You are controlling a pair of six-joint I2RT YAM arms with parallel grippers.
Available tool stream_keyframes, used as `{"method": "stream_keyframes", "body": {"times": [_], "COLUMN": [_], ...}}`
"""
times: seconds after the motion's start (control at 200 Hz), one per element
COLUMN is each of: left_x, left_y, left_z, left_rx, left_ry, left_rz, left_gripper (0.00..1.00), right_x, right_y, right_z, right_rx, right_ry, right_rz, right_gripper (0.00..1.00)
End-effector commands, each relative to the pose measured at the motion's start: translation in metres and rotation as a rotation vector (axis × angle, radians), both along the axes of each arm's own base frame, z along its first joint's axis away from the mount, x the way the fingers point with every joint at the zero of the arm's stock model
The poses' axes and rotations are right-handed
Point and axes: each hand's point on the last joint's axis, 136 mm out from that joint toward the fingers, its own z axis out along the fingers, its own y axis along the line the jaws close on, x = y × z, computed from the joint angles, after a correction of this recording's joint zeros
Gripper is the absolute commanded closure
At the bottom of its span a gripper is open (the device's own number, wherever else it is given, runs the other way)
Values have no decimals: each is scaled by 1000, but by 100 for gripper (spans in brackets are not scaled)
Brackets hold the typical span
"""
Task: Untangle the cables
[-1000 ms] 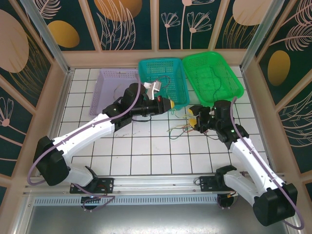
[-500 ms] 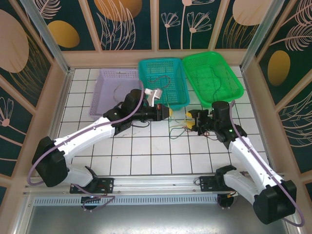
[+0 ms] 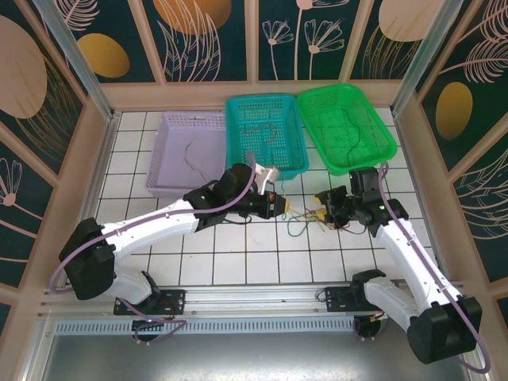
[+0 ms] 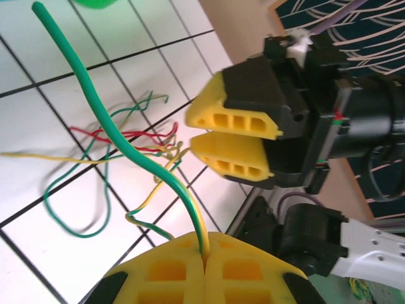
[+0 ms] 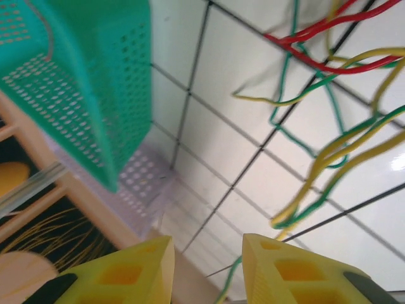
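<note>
The cables [image 3: 302, 223] lie in a loose tangle of green, yellow and red strands on the white tiles between my two grippers. My left gripper [image 3: 281, 208] is shut on a green-and-yellow cable [image 4: 149, 158], which rises from its closed yellow fingertips [image 4: 204, 253] and arcs up over the tangle [image 4: 120, 136]. My right gripper [image 3: 317, 212] faces it from the right, close by [image 4: 235, 133], with its jaws a little apart. In the right wrist view its fingers [image 5: 205, 269] stand open; a green-yellow strand [image 5: 226, 288] runs low between them, and the tangle [image 5: 329, 69] lies beyond.
Three baskets stand at the back: purple [image 3: 168, 135], teal [image 3: 236, 119] and green [image 3: 386, 131], each with a thin wire in it. The teal basket [image 5: 82, 88] is near my right gripper. Wooden walls close in the table's sides.
My left gripper has moved right and nearer from beside the teal basket, pulling the green-yellow cable with it. My right gripper's jaws have narrowed and it has shifted slightly nearer.
</note>
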Motion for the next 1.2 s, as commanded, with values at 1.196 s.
{"method": "stream_keyframes", "body": {"times": [1.196], "left_x": [-24], "left_y": [-4], "left_z": [-63], "left_rx": [184], "left_ry": [-26], "left_rz": [-55], "left_gripper": [100], "right_x": [-32], "right_y": [-17], "right_z": [-56], "right_rx": [-41], "right_ry": [183], "right_rz": [-67], "right_gripper": [61]}}
